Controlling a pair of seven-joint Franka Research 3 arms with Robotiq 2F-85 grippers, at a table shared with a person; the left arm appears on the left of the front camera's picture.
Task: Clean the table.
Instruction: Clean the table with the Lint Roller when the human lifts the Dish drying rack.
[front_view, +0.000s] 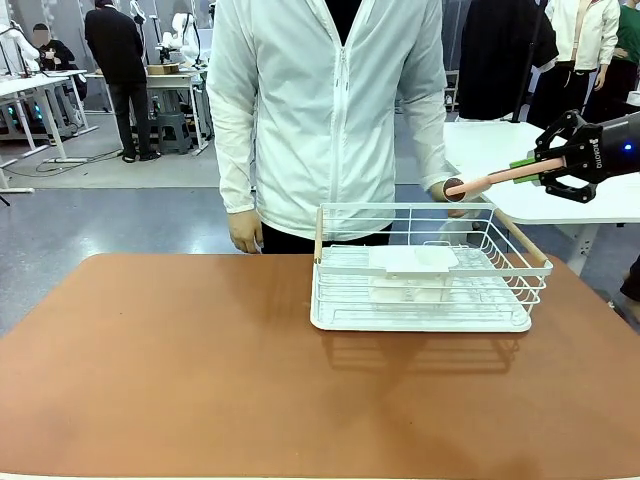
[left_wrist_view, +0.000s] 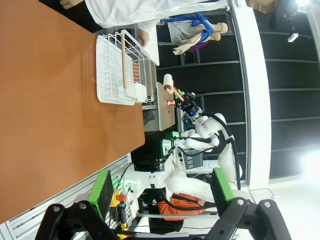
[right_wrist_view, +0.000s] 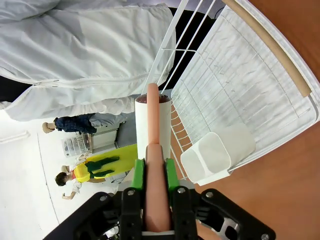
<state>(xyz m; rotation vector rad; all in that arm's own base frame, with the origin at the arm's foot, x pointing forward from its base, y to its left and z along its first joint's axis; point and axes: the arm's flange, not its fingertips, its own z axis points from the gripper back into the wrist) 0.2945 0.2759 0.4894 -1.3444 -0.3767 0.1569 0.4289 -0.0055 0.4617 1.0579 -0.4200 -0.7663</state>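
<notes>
Table (front_view: 190, 380) spans the lower part of the front view. Its terracotta top is bare except for a white wire rack (front_view: 420, 322) standing right of centre, near the far edge. The rack holds a white holder (front_view: 412, 272) and, as far as you can see, nothing else. The right gripper (front_view: 524, 166) hangs above and beyond the rack's far right corner. Its green pads pinch a pink rod (front_view: 492, 179) that points toward the person (front_view: 330, 110) standing at the far side. The rod's far end meets a white cylinder (right_wrist_view: 152, 120) close to the person's hand (front_view: 448, 198); you cannot tell whether the hand holds that cylinder, or what it is. The left gripper (left_wrist_view: 161, 187) looks along the table toward the rack from well apart, its fingers spread wide with nothing between them. Judge progress as follows: no loose item, spill or crumb shows on the top, so clearing appears largely done. What is left is most likely the rod, not yet stowed in the rack or handed off, and possibly the rack itself. Treat the rod as the step in hand, and keep it clear of the rack wires and of the person's hand.
</notes>
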